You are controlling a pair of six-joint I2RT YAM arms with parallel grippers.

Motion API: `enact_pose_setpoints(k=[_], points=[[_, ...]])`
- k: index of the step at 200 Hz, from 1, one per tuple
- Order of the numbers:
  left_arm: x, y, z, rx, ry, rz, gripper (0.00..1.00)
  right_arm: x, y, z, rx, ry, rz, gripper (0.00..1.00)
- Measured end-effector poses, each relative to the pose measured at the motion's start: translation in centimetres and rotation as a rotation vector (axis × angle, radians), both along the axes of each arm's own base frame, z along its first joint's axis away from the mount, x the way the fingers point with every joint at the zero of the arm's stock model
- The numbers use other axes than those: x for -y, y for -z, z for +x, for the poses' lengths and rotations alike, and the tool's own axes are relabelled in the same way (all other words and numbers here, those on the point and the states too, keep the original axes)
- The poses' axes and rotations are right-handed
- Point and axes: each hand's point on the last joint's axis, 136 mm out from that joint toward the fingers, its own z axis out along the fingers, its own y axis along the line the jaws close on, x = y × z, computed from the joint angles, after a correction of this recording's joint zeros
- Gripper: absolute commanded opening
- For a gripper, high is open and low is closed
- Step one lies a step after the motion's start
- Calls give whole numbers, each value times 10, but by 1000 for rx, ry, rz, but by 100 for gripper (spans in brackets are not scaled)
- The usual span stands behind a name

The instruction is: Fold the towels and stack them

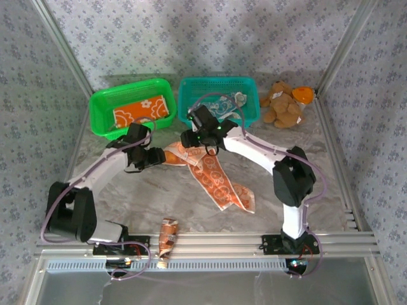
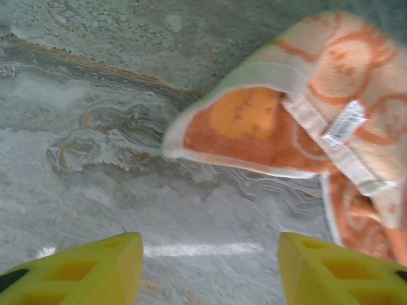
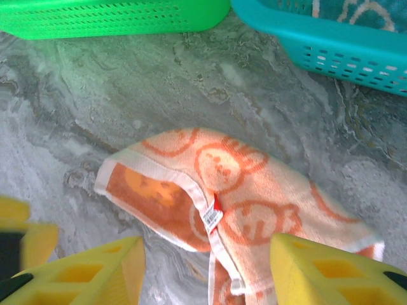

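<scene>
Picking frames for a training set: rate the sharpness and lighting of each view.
Top external: evenly lit, no glare, only soft shadows on the table. Left wrist: blurred throughout, with the peach towel and its label smeared. Right wrist: clearer, the towel's print and label readable as shapes; the green basket casts a green tint on the table beside it.

The left arm and right arm have white links and black joints. Lilac cables trail them; the fingers are yellow
</scene>
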Motion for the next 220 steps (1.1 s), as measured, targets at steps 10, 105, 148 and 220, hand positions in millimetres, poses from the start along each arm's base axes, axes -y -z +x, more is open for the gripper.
enact_pose_setpoints(k=[10,105,148,220], points=[[-1,8,4,-8,-9,12,50,5,-1,-5,0,1,0,55],[-5,58,26,-41,-159,-19,38,27,5,-22,-6,23,-26,55],[-12,68,28,-34,-252,-90,38,30,1,-23,1,25,-23,55],[-11,68,30,-36,-302,-159,34,34,10,-26,-12,30,-41,55]])
